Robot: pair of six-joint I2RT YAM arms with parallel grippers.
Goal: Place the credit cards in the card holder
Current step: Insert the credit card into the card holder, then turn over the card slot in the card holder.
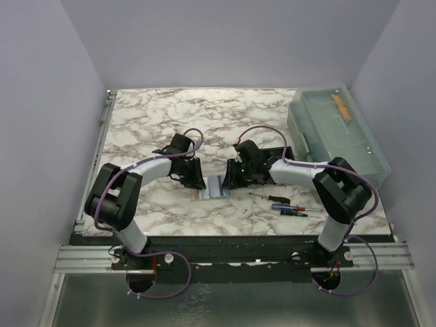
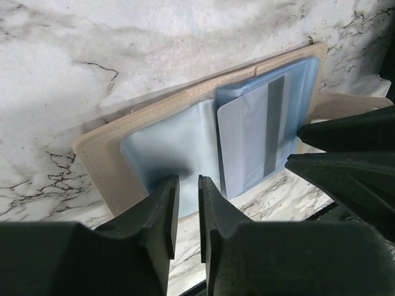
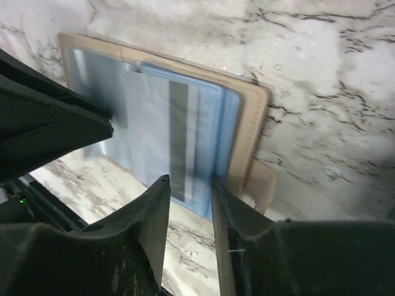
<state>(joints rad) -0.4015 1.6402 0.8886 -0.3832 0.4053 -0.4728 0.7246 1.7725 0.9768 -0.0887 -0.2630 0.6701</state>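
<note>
The card holder [image 1: 213,186] is a tan book-style wallet lying open on the marble, with light blue clear sleeves inside. It shows in the left wrist view [image 2: 105,160] and the right wrist view [image 3: 250,123]. A pale blue-white card [image 2: 250,142] with a grey stripe lies in the sleeves [image 3: 160,135]. No tan card shows. My left gripper [image 1: 197,180] stands at the holder's left end, its jaws a narrow gap apart over the sleeve edge [image 2: 188,185], with nothing between them. My right gripper [image 1: 228,178] is open just short of the card's near edge [image 3: 188,182].
Three small screwdrivers [image 1: 272,197] [image 1: 293,210] lie near the right arm. A large translucent lidded bin [image 1: 337,129] with an orange item inside stands at the back right. A dark flat object [image 1: 286,151] shows behind the right arm.
</note>
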